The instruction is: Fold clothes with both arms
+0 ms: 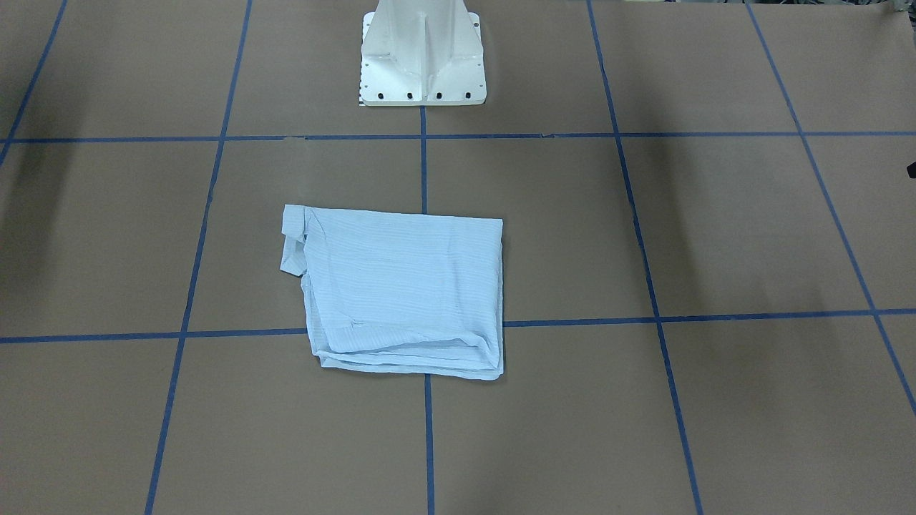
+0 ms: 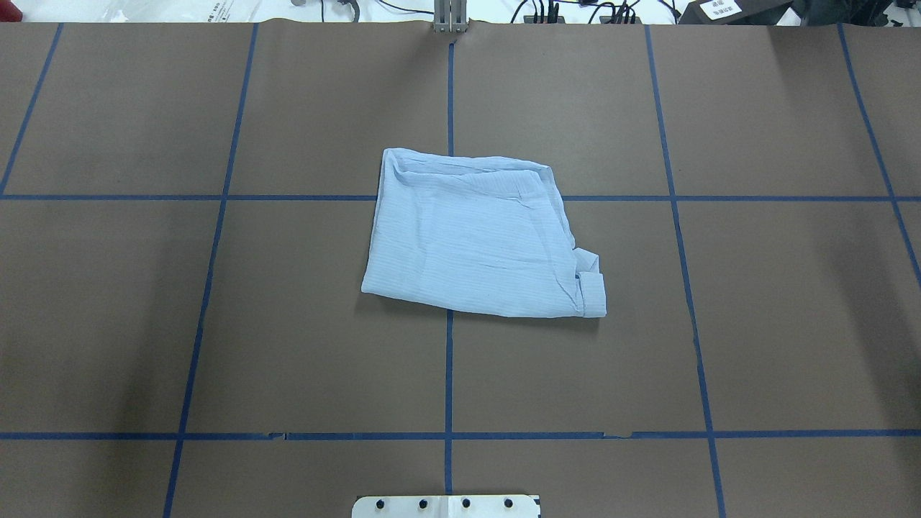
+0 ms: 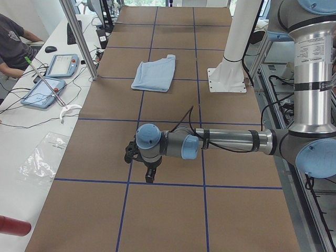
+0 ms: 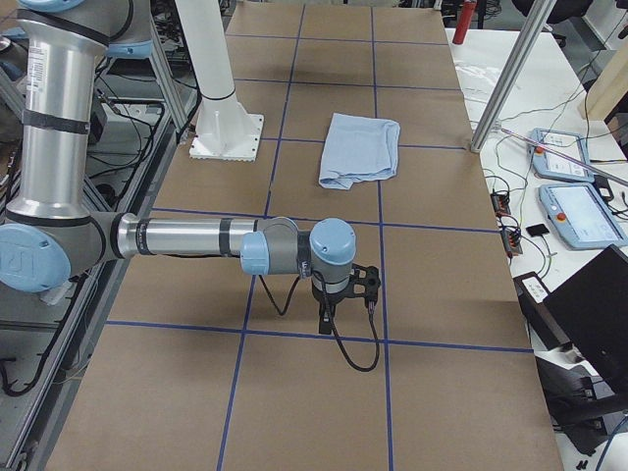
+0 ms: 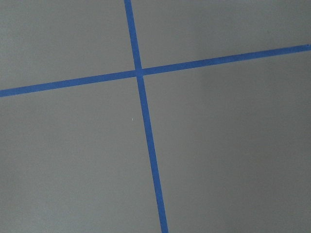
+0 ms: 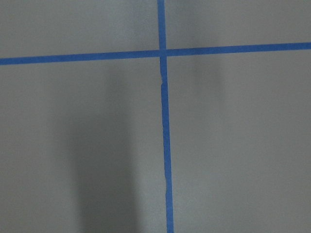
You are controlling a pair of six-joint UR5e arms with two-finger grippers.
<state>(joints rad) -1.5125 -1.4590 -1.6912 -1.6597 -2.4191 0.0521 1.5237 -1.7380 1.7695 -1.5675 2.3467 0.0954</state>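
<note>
Shirt (image 2: 478, 234) lies mid-surface (image 2: 216, 324), folded into a rough rectangle across the centre blue tape lines (image 2: 449, 93). Nothing is touching it. Looks done or one fold short, my read.

Left arm (image 3: 226, 142) and right arm (image 4: 186, 237) both hang out at opposite ends of the surface, well apart from the shirt. Left tool (image 3: 149, 176) and right tool (image 4: 326, 319) point down over bare paper. They show only in the side views, so I can't tell how far either is open. Neither has hold of anything. The wrist views show just tape crosses.

Risks if another fold is tried:
- The fabric is thin and stacked in layers, and the far edge gapes loose. A shallow pinch probably takes only the top layer and peels the stack open.
- A cuff (image 2: 591, 288) pokes out at the near corner on the robot's right. It will likely flop out further or snag on a lift.
- With two grips at uneven height or timing, the rectangle skews.
- A low approach drags the whole bundle over the paper.

Containers: I see no bin or basket on the surface. A clear plastic bag (image 3: 39, 157) lies on the side bench (image 3: 10, 157); I can't tell its contents.
</note>
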